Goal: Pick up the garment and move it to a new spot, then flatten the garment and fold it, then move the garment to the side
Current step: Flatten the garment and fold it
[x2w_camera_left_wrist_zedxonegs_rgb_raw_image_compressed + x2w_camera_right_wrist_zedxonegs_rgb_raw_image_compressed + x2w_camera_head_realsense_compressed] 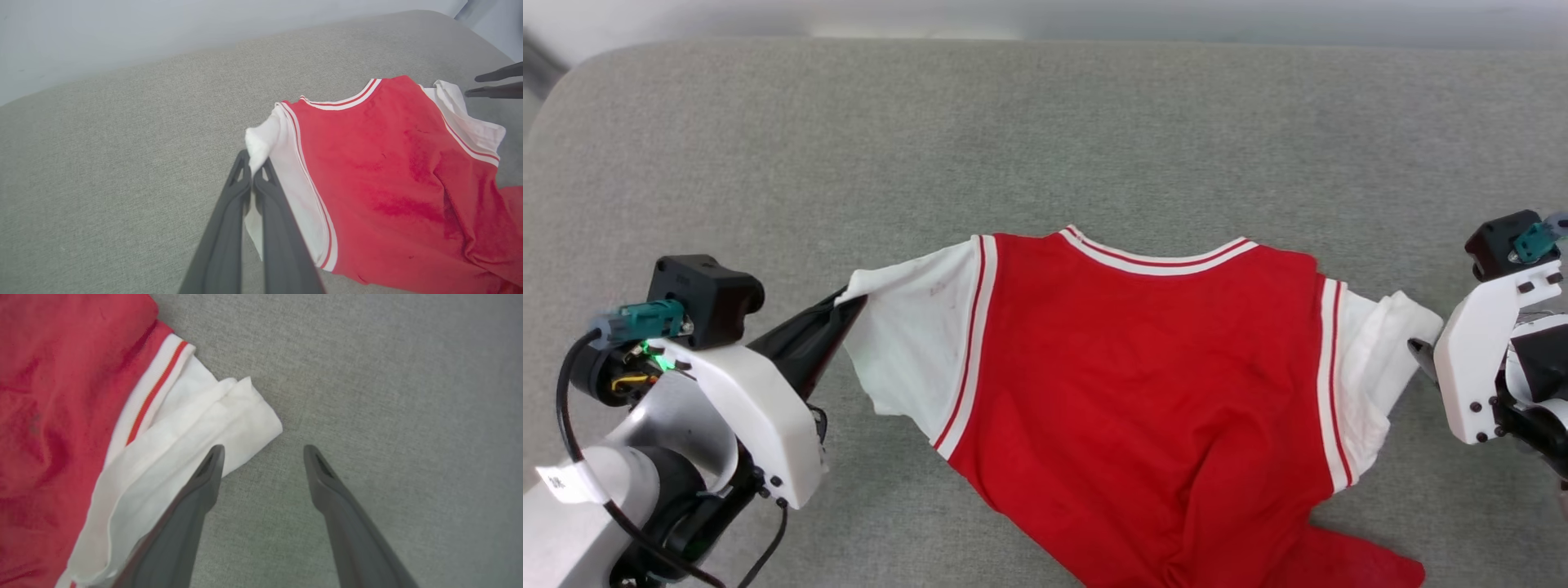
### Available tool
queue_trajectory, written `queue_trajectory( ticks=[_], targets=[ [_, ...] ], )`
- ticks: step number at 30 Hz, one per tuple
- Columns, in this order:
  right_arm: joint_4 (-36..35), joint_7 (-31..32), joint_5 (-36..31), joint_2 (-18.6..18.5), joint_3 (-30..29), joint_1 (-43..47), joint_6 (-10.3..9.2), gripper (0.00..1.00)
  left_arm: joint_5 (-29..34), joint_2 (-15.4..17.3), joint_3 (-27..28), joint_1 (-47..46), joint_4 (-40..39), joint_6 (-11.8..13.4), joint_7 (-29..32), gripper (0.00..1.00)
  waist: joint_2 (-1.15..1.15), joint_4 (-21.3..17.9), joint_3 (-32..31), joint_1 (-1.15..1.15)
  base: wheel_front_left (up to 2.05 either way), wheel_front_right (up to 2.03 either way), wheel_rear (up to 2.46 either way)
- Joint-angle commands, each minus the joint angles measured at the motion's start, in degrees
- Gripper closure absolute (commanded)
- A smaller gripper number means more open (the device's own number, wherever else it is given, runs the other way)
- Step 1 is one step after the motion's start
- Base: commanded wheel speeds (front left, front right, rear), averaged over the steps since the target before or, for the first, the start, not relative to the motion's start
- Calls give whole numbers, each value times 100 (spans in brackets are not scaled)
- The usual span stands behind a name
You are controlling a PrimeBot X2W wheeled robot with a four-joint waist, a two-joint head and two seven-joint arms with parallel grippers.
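Pinching left sleeve tip (261, 141), left gripper (255, 159) fingers clamped on red T-shirt (1143, 392), spread across grey fabric surface (1045, 131). Beside right sleeve end (229, 416), right gripper (264, 449) fingers apart, not yet straddling it; sleeve-to-sleeve axis spans both arms.

**Free room and obstructions on the grey padded surface (1045, 131).**
Bare fabric lies open across the whole far half and along the robot's left edge. The garment (1143, 392) covers the near middle and runs off the bottom of the head view. The left gripper (852, 302), pinched on the garment's sleeve tip, occupies that side. The right gripper (263, 451), jaws spread, stands just beside the opposite sleeve, one finger overlapping its edge, with bare surface between and beyond the fingers.
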Motion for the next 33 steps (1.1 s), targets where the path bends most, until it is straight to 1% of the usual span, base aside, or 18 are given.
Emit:
queue_trajectory(
  ticks=[1, 4, 11, 13, 14, 18, 21, 25, 33],
  targets=[
    [217, 0, -62, -46, 54, -107, -3, 0, 84, -16, -17, 33, -188, 54, -20, 100, 0, 155, 140, 0, 0, 0, 0],
    [450, -15, -86, -61, 164, -127, -3, 0, 130, -43, -45, 3, -327, 77, -33, 100, 0, 251, 230, 0, 0, 0, 0],
    [893, 27, 158, -62, 899, 186, 17, 0, 145, -28, -56, 36, -309, 53, -76, 100, 0, 358, 315, 0, 0, 0, 0],
    [977, -54, 196, -97, 1044, 210, 31, 72, 133, -26, -66, 53, -239, 29, -83, 100, 0, 359, 288, 0, 0, 0, 0],
    [997, -154, 180, -129, 1069, 177, 30, 100, 133, -18, -63, 61, -192, 24, -95, 100, 0, 353, 264, 0, 0, 0, 0],
    [1001, -572, 146, -263, 948, -111, -3, 100, 76, 17, -4, 117, -21, 26, -163, 100, 0, 267, 95, 0, 0, 0, 0],
    [930, -874, 133, -385, 866, -317, -6, 100, 65, 76, 91, 162, 94, 74, -260, 100, 0, 166, -96, 0, 0, 0, 0],
    [725, -1209, 207, -441, 768, -519, -5, 100, 8, 174, 259, 276, 159, 149, -410, 100, 0, -5, -398, 0, 0, 0, 0],
    [-28, -1630, 597, -689, 572, -834, -5, 100, 19, 450, 791, 339, 110, 356, -849, 100, 0, -323, -905, 0, 0, 0, 0]
  ],
)
